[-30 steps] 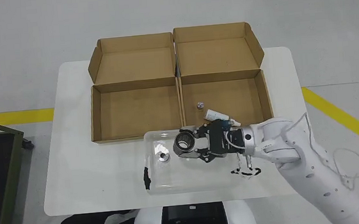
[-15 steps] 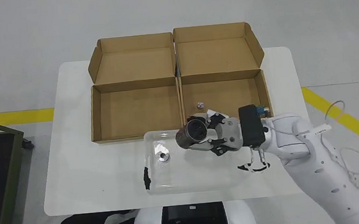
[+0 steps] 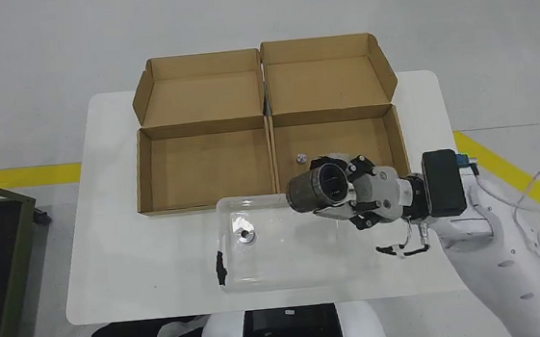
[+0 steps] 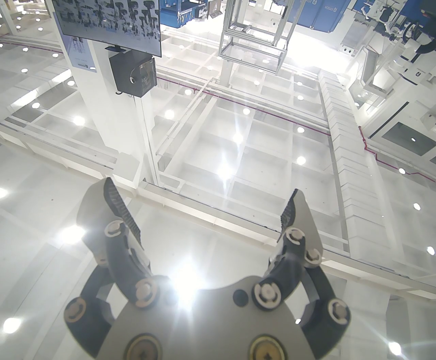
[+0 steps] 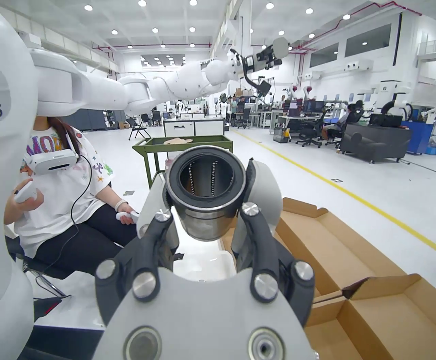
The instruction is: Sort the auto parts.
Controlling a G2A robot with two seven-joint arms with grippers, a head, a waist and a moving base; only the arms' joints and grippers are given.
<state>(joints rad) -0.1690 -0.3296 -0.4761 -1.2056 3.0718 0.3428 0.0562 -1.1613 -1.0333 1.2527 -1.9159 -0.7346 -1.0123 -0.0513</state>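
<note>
Raised out of the clear tray (image 3: 287, 254) within the last few seconds, a metal cylinder (image 3: 303, 191) hangs over the seam between tray and right-hand box (image 3: 384, 149), the right gripper (image 3: 322, 189) holding it with jaws clenched. The left gripper (image 4: 204, 211) points at the ceiling, jaws spread. One small part (image 3: 300, 156) and a white bottle lie in that box; a ring (image 3: 245, 234) in the tray and a black piece (image 3: 220, 268) at its edge wait, so sorting looks well under way.

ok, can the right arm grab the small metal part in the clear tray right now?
Probably not yet: the right gripper is shut on the bearing. The small metal part itself lies uncovered in the clear tray.
</note>
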